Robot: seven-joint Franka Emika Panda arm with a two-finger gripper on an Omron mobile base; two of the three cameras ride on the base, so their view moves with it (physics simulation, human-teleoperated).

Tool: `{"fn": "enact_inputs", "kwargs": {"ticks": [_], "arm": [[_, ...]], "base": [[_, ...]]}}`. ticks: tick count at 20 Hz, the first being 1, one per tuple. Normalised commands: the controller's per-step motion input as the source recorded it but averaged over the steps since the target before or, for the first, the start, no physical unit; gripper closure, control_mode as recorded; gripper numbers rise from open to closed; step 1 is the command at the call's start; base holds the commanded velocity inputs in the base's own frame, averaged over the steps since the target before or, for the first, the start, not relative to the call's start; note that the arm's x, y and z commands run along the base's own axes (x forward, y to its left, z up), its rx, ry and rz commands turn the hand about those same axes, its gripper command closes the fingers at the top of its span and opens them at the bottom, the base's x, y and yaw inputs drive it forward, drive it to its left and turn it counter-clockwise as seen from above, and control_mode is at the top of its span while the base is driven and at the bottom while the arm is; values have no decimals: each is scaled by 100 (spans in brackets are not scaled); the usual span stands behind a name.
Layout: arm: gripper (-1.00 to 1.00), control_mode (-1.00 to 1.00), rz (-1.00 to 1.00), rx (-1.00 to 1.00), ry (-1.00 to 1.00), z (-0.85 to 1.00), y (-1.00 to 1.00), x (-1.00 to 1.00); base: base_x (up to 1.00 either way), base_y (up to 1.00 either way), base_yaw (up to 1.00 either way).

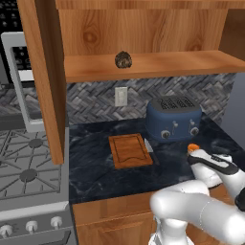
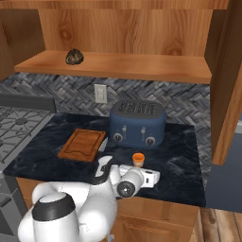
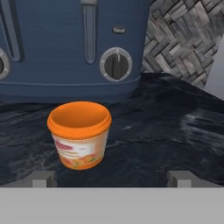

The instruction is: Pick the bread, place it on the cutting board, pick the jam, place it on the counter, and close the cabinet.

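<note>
While the dark brown lump of bread [image 1: 123, 60] sits on the shelf of the open wooden wall cabinet [image 1: 143, 64], we find the jam down.

From left, the reddish-brown grooved cutting board [image 1: 129, 150] lies bare, then the blue toaster [image 1: 173, 118], then the small orange jam jar [image 3: 79, 134] standing on the dark marbled counter [image 3: 175, 131]; our gripper [image 3: 111, 178] is spread apart, empty, just before it. We judge bread and cabinet door remain.
</note>
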Motion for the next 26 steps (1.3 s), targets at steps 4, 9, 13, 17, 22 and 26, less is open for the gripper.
{"fn": "enact_inputs", "kwargs": {"ticks": [4, 9, 13, 17, 22, 26], "arm": [[-100, -100, 0, 0, 0, 13, 1, -16], [-100, -100, 0, 0, 0, 20, 0, -12], [-100, -100, 0, 0, 0, 25, 0, -13], [-100, -100, 0, 0, 2, 27, 0, -13], [-100, -100, 0, 0, 2, 26, 0, -18], [-100, -100, 0, 0, 3, 27, 0, -14]], "base": [[0, 0, 0], [0, 0, 0], [0, 0, 0], [0, 0, 0], [0, 0, 0], [0, 0, 0]]}}
